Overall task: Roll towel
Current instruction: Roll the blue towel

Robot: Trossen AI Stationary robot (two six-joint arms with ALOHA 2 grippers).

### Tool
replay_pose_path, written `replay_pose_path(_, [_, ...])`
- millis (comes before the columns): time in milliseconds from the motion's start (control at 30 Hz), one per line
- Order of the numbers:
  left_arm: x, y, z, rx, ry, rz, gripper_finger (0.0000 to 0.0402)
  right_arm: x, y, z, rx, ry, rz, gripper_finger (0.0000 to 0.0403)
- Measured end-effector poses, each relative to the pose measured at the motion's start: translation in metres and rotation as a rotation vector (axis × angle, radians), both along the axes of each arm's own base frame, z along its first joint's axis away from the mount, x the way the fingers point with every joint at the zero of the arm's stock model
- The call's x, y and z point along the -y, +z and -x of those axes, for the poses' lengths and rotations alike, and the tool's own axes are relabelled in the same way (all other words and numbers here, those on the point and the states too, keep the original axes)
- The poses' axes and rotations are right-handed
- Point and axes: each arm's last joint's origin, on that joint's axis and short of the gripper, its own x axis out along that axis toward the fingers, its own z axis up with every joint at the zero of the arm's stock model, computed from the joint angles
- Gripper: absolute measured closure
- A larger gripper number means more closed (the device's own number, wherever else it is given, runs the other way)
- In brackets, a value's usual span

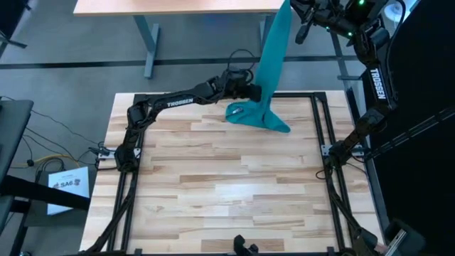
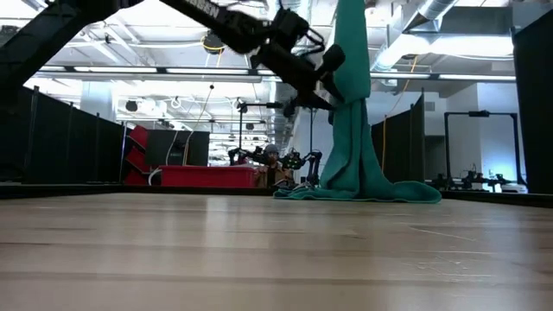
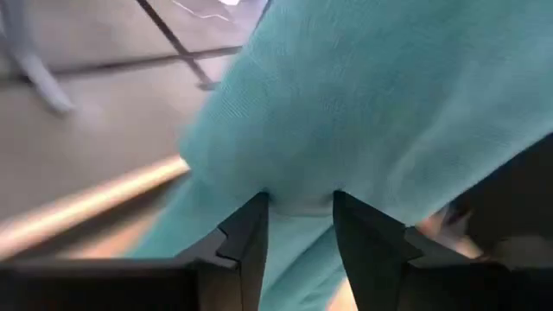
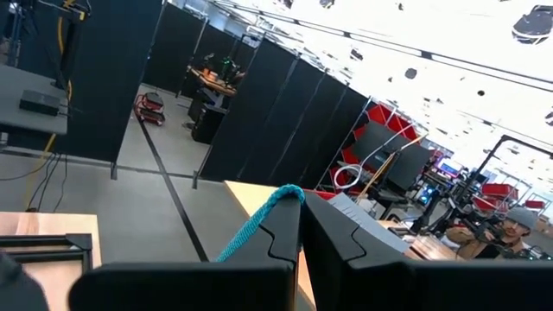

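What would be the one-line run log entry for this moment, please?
towel: hanging, lower end on table | right gripper: shut on towel, raised | left gripper: open, at towel's lower part | roll: not started

Count: one towel (image 1: 271,67), two arms, two grippers — left gripper (image 1: 254,93), right gripper (image 1: 290,6) — one table (image 1: 213,192).

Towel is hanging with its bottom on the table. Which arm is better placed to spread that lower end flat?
Left. Its tool is open at the towel lower down, though still well above the table. The right tool pinches the top corner high above.
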Motion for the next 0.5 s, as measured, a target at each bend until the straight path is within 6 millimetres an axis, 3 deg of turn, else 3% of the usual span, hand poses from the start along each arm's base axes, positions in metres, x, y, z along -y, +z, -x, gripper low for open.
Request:
replay_pose_path(100, [-0.001, -0.020, -0.001, 0.218, -0.025, 0.117, 0.0283, 0.000, 0.000, 0.000, -0.002, -0.001, -0.002, 0.0403])
replay_pose_path(267, [0.002, -0.059, 0.009, 0.378, -0.003, 0.241, 0.0283, 0.001, 0.000, 0.002, -0.002, -0.008, -0.002, 0.0403])
replay_pose_path(500, [0.002, -0.058, 0.016, 0.564, 0.056, 0.257, 0.0283, 0.001, 0.001, 0.002, 0.004, -0.007, 0.004, 0.0403])
